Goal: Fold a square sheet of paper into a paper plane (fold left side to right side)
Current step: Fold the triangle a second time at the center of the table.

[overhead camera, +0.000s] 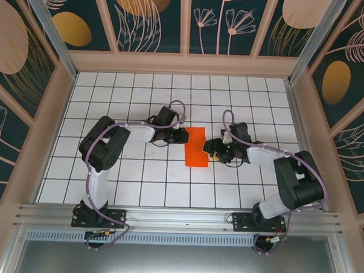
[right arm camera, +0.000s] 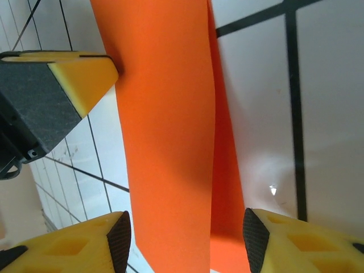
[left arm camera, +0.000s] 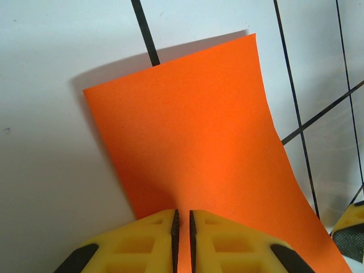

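Centre of the gridded surface (overhead camera: 137, 183): fingers of the left gripper (left arm camera: 182, 213) are nearly shut over the square sheet of paper (overhead camera: 197, 147), doubled over but not flat. The right gripper (right arm camera: 187, 227) straddles it, fingers spread. Next, probably, pressing the crease.

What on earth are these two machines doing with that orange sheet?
They are folding it into a paper plane. The orange paper lies on a white gridded table between them. The left gripper is nearly shut over it. The right gripper is open, with a finger on each side of the paper, not gripping. The paper looks doubled over into a narrow rectangle, its upper layer loose above the lower one. There is no plane shape yet.
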Robot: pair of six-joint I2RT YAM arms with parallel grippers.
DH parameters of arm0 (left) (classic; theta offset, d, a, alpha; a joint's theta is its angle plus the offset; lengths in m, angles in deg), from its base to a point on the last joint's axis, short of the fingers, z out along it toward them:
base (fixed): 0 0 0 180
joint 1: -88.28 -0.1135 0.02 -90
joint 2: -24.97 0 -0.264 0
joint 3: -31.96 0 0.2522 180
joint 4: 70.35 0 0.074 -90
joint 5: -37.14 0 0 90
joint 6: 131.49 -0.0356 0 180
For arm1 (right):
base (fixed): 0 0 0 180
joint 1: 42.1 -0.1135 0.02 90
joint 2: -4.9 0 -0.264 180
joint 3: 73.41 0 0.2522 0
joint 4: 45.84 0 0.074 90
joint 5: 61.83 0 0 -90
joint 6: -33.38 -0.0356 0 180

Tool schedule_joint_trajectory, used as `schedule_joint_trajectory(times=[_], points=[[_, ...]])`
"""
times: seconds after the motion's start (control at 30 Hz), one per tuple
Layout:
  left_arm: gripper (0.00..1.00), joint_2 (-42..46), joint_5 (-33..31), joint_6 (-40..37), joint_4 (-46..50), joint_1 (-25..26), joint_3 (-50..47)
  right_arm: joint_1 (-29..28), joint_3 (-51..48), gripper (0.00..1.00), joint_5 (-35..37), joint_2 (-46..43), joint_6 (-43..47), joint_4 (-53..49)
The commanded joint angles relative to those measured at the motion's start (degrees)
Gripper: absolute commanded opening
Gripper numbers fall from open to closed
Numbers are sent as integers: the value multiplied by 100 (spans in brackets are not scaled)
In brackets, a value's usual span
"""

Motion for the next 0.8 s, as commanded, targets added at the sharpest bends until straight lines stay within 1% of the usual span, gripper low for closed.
schedule_joint_trajectory(times=[0.0,0.23,0.37,0.43,0.5,0.57,0.63,0.7,0.77], points=[[18,-218,-311,-163,-9,23,25,-76,1,57,-245,140,-183,201],[18,-126,-269,-164,-114,21,-32,-124,158,57,-376,398,-280,406],[26,202,-248,-229,-271,19,-130,-114,239,55,-571,535,-437,764],[29,451,-301,-307,-329,23,-206,-111,332,55,-635,639,-451,800],[38,791,-434,-395,-429,17,-361,-104,449,54,-608,695,-394,737],[44,1156,-612,-475,-557,23,-602,-60,541,54,-607,708,-352,690],[45,1574,-760,-541,-788,25,-938,-10,631,54,-606,712,-314,638],[47,2084,-910,-584,-1064,89,-1476,33,711,53,-671,737,-300,630],[49,2568,-1136,-710,-1227,298,-1890,47,832,52,-745,782,-278,591]])
